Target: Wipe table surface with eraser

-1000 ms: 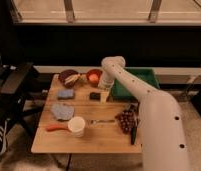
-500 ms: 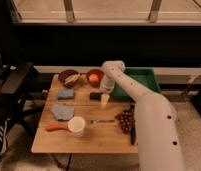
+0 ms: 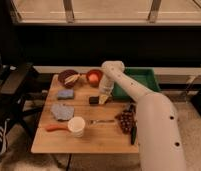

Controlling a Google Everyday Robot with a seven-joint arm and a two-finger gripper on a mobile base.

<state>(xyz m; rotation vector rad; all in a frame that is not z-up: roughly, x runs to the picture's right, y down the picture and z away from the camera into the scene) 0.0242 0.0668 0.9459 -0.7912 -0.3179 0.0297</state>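
The light wooden table surface (image 3: 101, 137) carries several items. The eraser (image 3: 94, 100), a small flat black block, lies on it near the middle of the far half. My gripper (image 3: 104, 97) hangs from the white arm (image 3: 144, 107), which reaches in from the lower right. It is low over the table, closing around the eraser's right part and apparently touching it. Something pale yellow shows at the gripper's tip.
A brown bowl (image 3: 69, 78) and a red bowl (image 3: 94, 77) stand at the back. A blue sponge (image 3: 65, 94), a grey-blue cloth (image 3: 62, 111), a white cup (image 3: 76, 126) and an orange-handled tool (image 3: 55, 128) are on the left. Grapes (image 3: 126, 120) and a green tray (image 3: 139, 81) are on the right.
The arm has shifted and the gripper has come down slightly toward the table. The black eraser's left part now shows just left of it.
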